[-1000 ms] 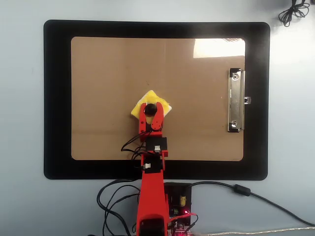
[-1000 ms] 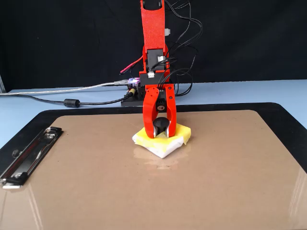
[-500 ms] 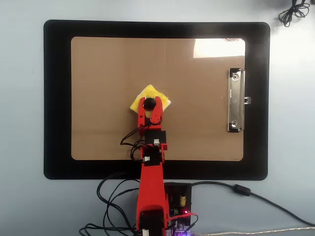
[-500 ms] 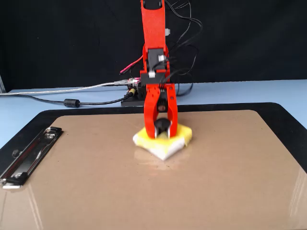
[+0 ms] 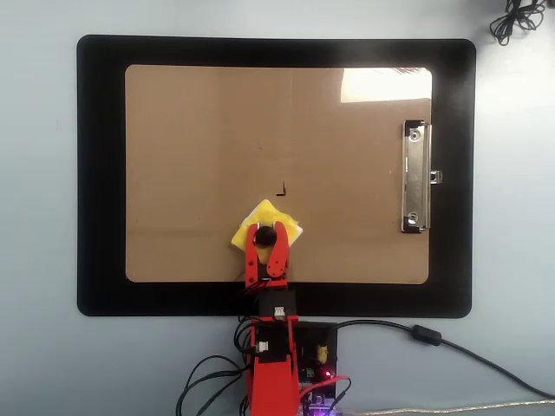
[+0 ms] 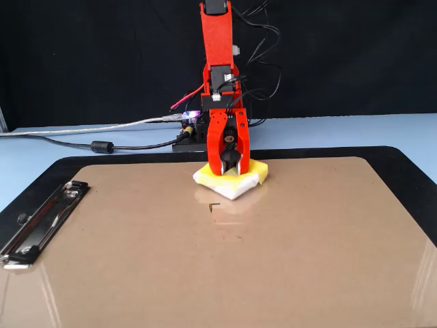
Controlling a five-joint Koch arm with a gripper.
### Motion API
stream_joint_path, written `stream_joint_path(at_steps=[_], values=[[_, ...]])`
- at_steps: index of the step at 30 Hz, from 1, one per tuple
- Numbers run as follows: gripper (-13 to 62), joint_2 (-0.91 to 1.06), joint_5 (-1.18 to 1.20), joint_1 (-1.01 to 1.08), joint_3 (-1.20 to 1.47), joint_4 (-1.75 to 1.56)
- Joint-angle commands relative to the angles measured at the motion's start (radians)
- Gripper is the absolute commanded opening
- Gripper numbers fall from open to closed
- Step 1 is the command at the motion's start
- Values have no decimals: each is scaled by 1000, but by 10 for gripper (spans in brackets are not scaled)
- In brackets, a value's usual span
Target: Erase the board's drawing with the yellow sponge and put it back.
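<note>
The red arm reaches over the near edge of the board (image 5: 208,130), and its pincer (image 5: 265,236) points down onto the yellow sponge (image 5: 268,217). The two red jaws are pinching the round black knob (image 5: 265,235) in the middle of the sponge; in the fixed view the knob sits dark between them (image 6: 229,158).

The sponge lies flat on the brown board, turned like a diamond, close to the board edge on the arm's side. In the fixed view its white edge (image 6: 222,188) faces the camera.

Just beyond the sponge, toward the middle of the board, a small black mark (image 5: 282,191) is visible. It is the drawing, only a short thin corner of line. It is near the sponge but not touching it. In the fixed view the same mark (image 6: 214,207) lies just in front of the sponge.

The board rests on a bigger black mat (image 5: 100,173), which lies on the pale blue counter (image 5: 39,173). The silver clip (image 5: 416,178) is on the right short edge in the overhead view, well apart from the sponge.

Behind the arm base, black cables (image 6: 82,145) run over the counter.
</note>
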Motion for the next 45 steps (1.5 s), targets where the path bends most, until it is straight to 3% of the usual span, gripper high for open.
stream_joint_path(at_steps=[1, 5, 13, 21, 23, 33, 36, 42, 45], values=[[-83, 25, 26, 66, -11, -23], [-83, -23, 41, 149, -44, -26], [-83, -342, 37, 156, -282, -35], [-83, -37, 32, 140, -12, -55], [-83, -37, 34, 133, -9, -55], [-83, -653, 34, 143, -500, -178], [-83, -609, 32, 140, -374, -256], [-83, -259, 34, 130, -3, -291], [-83, -199, 32, 132, 34, -282]])
